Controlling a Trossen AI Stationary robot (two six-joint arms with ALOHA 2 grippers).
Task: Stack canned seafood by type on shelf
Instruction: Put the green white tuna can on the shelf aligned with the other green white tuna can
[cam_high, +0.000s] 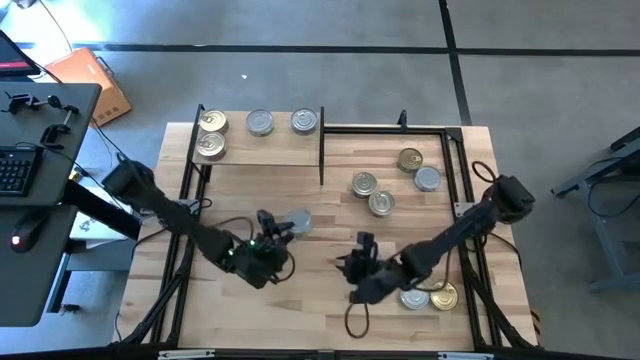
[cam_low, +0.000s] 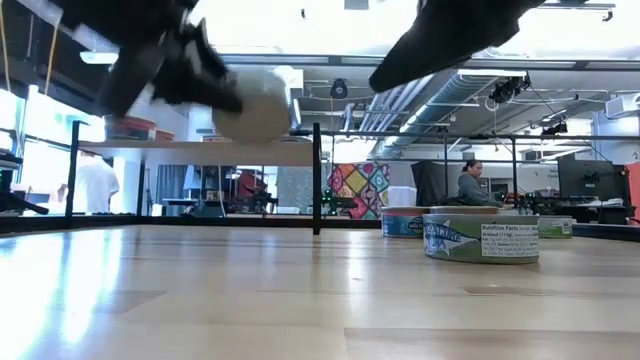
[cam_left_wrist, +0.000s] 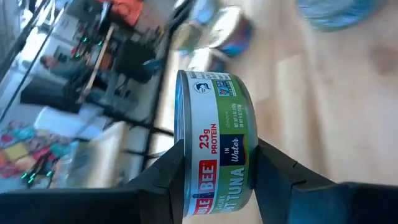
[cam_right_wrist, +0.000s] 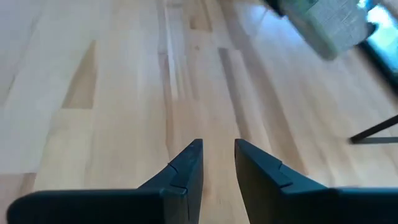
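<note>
The surface (cam_high: 300, 300) is a broad light-wood top with a visible grain, carrying everything else. At its far left corner stands the shelf (cam_high: 290, 152), a smaller light-wood board on thin black uprights, and it serves as the landmark here. On it sit four short round tins: two gold-topped ones (cam_high: 211, 133) close together at its left end and two silver-topped ones (cam_high: 281, 123) along its far edge, apparently grouped by type. To the right of the shelf, four loose tins (cam_high: 380, 204) lie on the bare wood, and two more (cam_high: 428, 297) lie well away at the near right.

In front of the shelf, the left gripper (cam_high: 283, 232) holds a tuna tin (cam_left_wrist: 214, 140) clamped across its flat ends, off the wood, probably bound for the shelf. The tin's paper label is white and green. Further right of the shelf, the right gripper (cam_right_wrist: 217, 163) hangs empty, fingers nearly together.
</note>
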